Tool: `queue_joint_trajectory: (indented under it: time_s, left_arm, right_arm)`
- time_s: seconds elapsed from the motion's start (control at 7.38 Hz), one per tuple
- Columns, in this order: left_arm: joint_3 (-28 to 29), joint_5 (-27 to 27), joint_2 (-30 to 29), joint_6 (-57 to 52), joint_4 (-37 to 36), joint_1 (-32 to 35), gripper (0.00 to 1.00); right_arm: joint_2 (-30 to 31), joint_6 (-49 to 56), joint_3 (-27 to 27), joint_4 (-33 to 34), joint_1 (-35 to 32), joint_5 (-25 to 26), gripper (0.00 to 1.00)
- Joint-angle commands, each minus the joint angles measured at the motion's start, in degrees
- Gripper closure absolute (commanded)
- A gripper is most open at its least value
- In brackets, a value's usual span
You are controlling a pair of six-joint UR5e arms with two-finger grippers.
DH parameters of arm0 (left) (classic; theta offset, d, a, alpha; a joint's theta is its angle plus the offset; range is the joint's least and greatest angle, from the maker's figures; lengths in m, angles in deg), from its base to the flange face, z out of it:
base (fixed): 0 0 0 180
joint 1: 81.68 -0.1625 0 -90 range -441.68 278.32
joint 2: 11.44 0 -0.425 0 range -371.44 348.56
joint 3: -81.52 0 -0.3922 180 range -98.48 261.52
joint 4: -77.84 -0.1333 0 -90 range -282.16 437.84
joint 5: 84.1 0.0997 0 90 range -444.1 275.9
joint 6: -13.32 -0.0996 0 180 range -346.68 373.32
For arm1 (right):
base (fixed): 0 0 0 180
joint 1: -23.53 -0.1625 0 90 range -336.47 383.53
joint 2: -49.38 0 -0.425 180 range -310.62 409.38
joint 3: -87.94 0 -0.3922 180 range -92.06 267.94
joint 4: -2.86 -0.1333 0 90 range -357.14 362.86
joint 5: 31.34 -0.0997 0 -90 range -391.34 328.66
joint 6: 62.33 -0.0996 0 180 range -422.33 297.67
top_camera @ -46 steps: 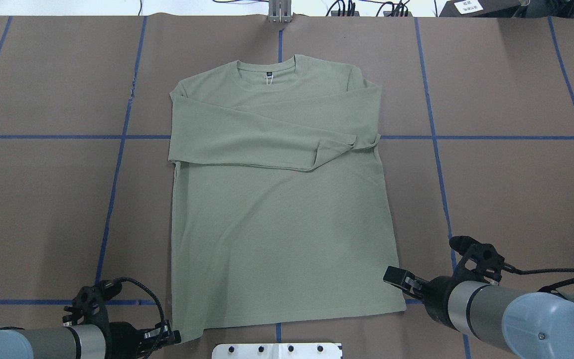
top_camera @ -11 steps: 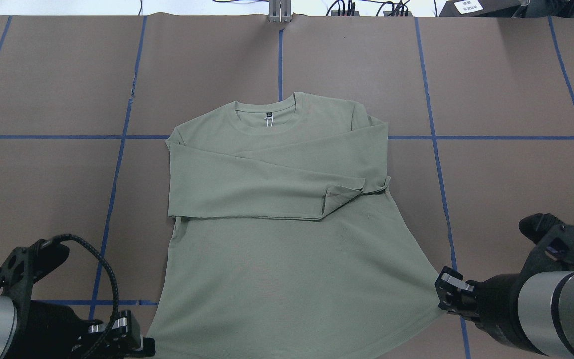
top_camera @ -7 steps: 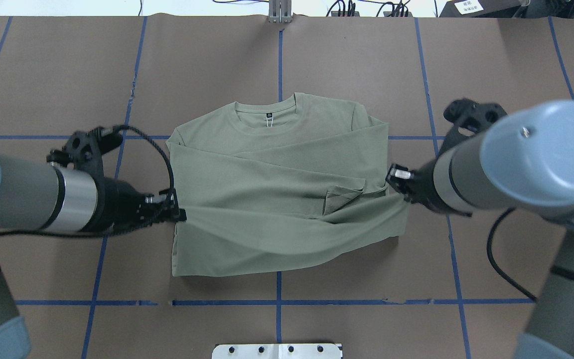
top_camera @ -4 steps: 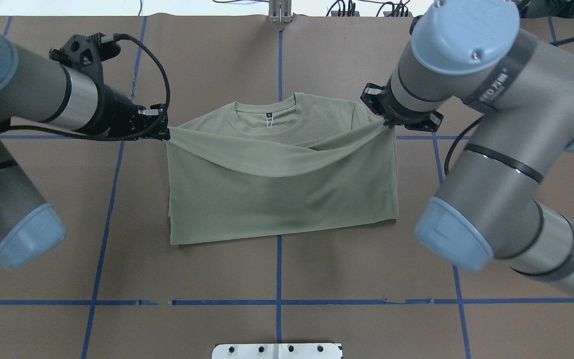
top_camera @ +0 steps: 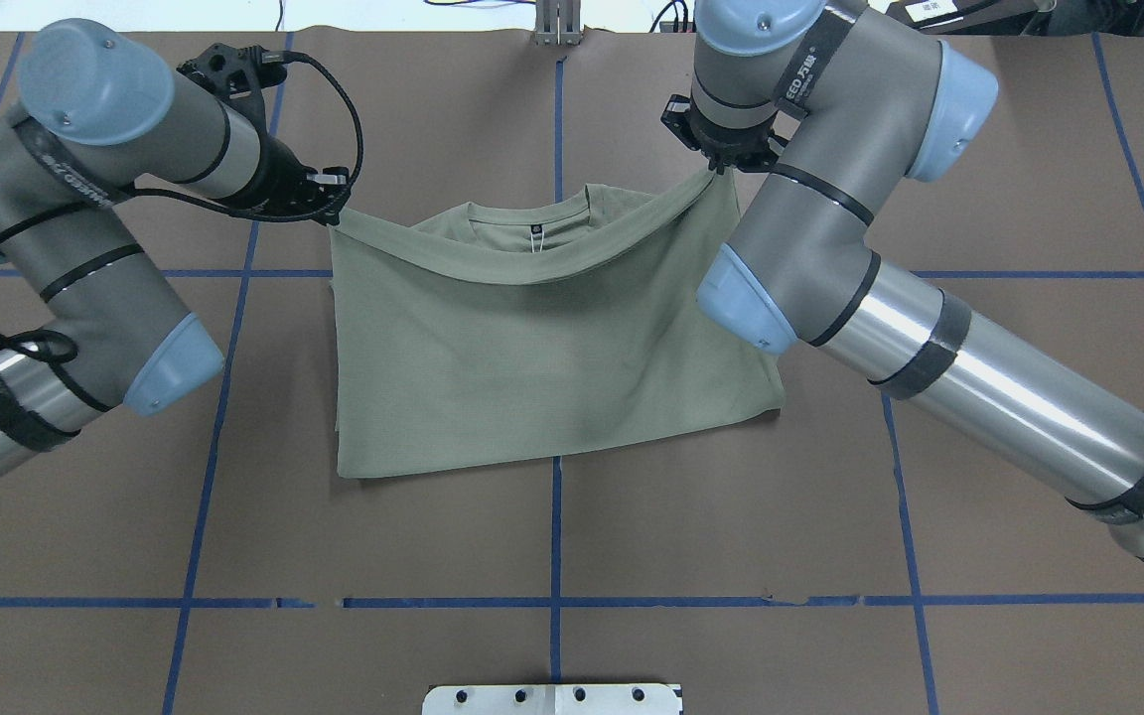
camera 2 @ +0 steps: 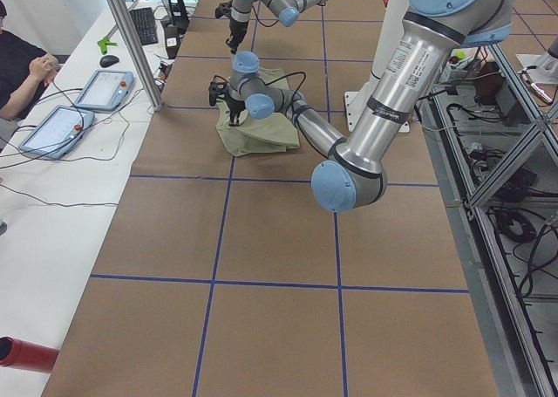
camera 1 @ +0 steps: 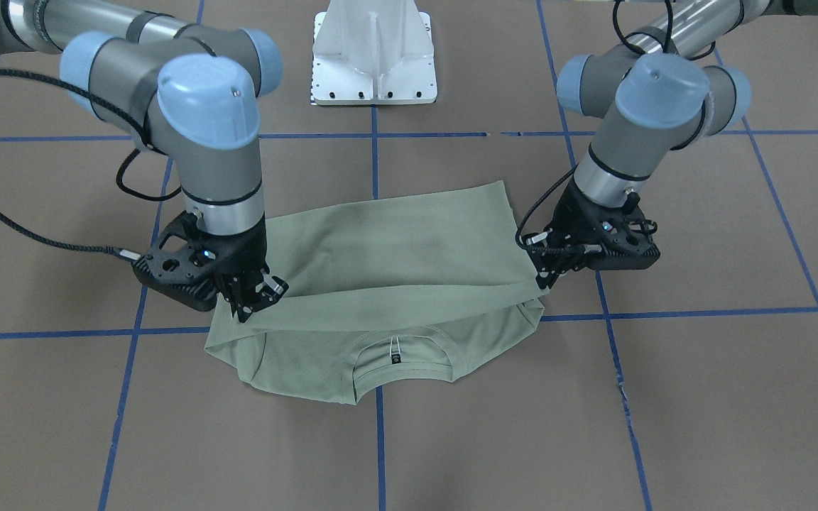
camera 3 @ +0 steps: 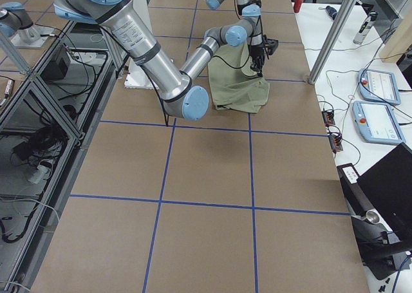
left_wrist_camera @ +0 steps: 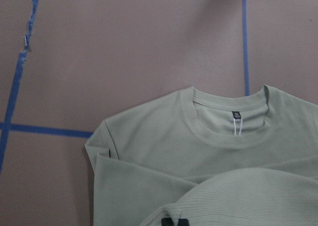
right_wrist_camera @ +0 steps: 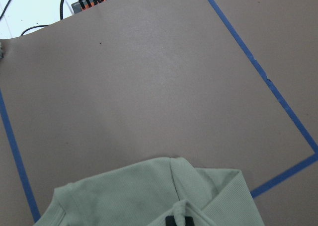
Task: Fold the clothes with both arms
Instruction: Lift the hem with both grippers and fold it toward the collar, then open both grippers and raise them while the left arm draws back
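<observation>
Shirt (top_camera: pixel 532 338): sage-green, doubled, hem held sagging above neckline (top_camera: pixel 504 212). Left gripper (top_camera: pixel 334 212): clamped on one hem corner. Right gripper (top_camera: pixel 715 171): clamped on the other.

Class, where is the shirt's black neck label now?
Overhead view: the neck label sits inside the collar, just beyond the raised hem, between the left gripper and right gripper.

The brown-covered table (top_camera: pixel 731 516) is crossed by blue tape lines (top_camera: pixel 731 600); a sage-green shirt (top_camera: pixel 532 367) and a white pedestal (camera 1: pixel 373 57) are borne on it.
</observation>
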Motion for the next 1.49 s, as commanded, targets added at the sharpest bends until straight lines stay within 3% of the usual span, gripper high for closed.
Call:
queue_joint_trajectory:
  time_s: [0.0,0.41,0.54,0.68,0.81,1.08,1.35]
  left_arm:
    - [14.91,2.74,-3.96,-0.27,8.87,-0.27,1.00]
    - [17.17,2.74,-3.88,-0.27,11.63,-1.50,1.00]
    - [16.90,2.74,-3.88,-0.19,12.33,-1.50,0.99]
    - [16.81,2.83,-3.18,-0.62,14.43,-1.50,0.02]
    - [14.64,1.70,-2.83,-2.97,15.23,-1.33,0.00]
    - [0.63,-5.57,5.91,-2.91,15.24,-1.59,0.00]
    - [-9.86,-5.08,14.27,-2.38,15.15,-4.72,0.00]
  right_arm:
    - [-1.11,1.54,-11.59,-9.61,-1.06,0.27,1.00]
    - [1.43,4.07,-13.12,-11.66,-0.88,0.63,1.00]
    - [1.70,4.26,-14.07,-13.23,-0.88,1.06,0.57]
    - [1.53,5.48,-15.48,-13.94,-0.36,1.50,0.01]
    - [1.09,8.80,-15.14,-14.03,-0.96,0.98,0.00]
    - [1.26,11.91,-14.61,-14.21,-1.85,-0.69,0.00]
    - [1.27,11.74,-14.52,-14.21,-1.76,-0.60,0.00]
